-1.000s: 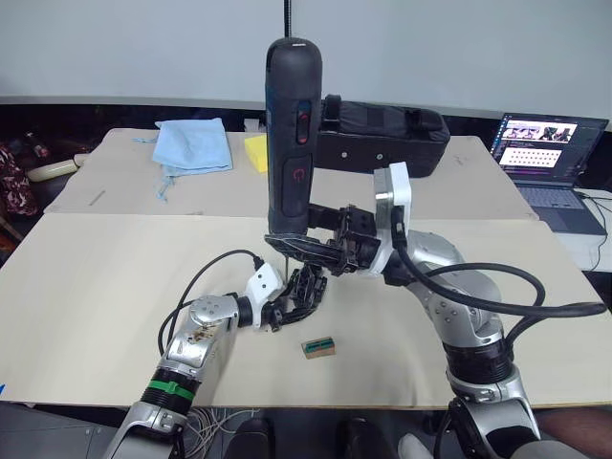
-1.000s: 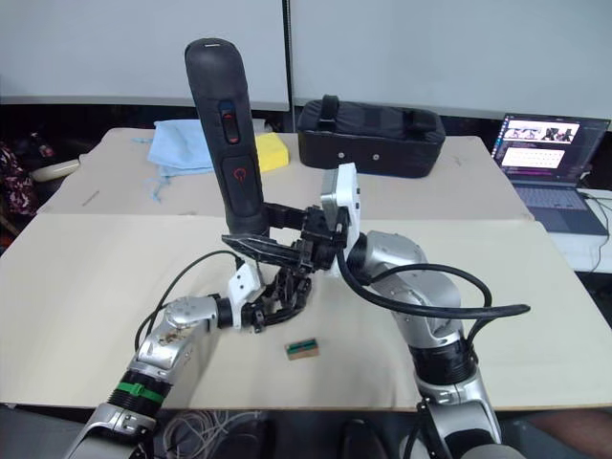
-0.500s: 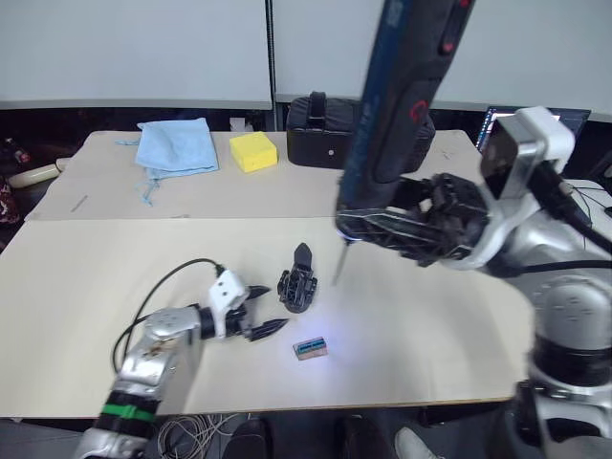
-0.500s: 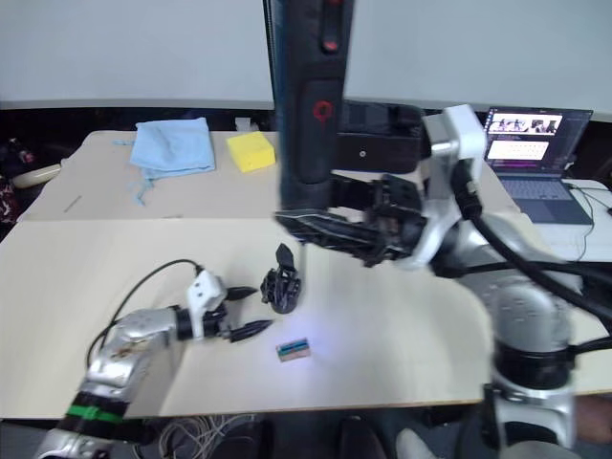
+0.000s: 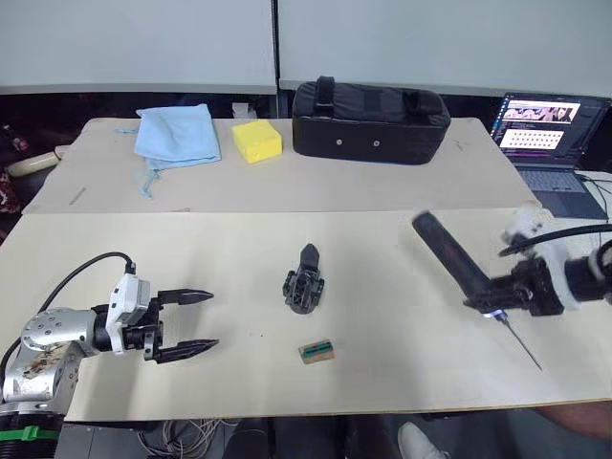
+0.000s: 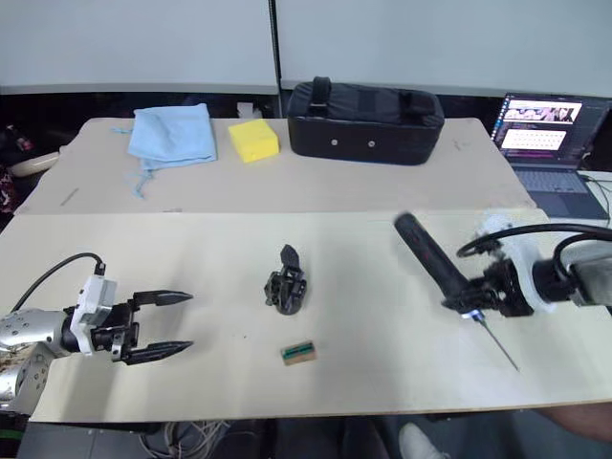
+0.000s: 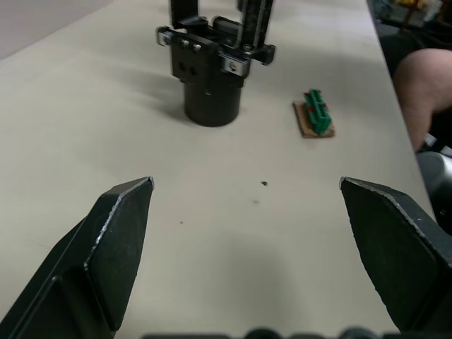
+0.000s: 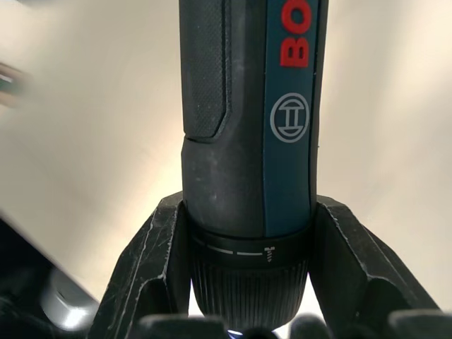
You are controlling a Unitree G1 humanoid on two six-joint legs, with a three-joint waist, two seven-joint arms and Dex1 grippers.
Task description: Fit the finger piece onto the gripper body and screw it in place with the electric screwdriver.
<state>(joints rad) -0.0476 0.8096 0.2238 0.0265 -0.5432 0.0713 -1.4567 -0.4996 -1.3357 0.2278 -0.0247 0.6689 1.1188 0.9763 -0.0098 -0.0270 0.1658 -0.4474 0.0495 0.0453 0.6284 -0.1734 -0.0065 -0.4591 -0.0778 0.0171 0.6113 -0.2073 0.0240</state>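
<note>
my right gripper [image 5: 512,298] pinches the electric screwdriver [image 5: 459,263] at right of frame (bit angled down). my left gripper [image 5: 186,321] is spread, lower left. the gripper body [image 5: 304,285], finger piece [image 5: 309,256] upright on it, sits centre.

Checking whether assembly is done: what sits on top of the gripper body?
A slim black finger piece stands up from the gripper body. Whether screws hold it cannot be seen.

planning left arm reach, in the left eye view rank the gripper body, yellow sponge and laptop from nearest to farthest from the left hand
1. gripper body, mid-table, to the right of the left hand.
2. yellow sponge, on the far table.
3. laptop, far right edge.
</note>
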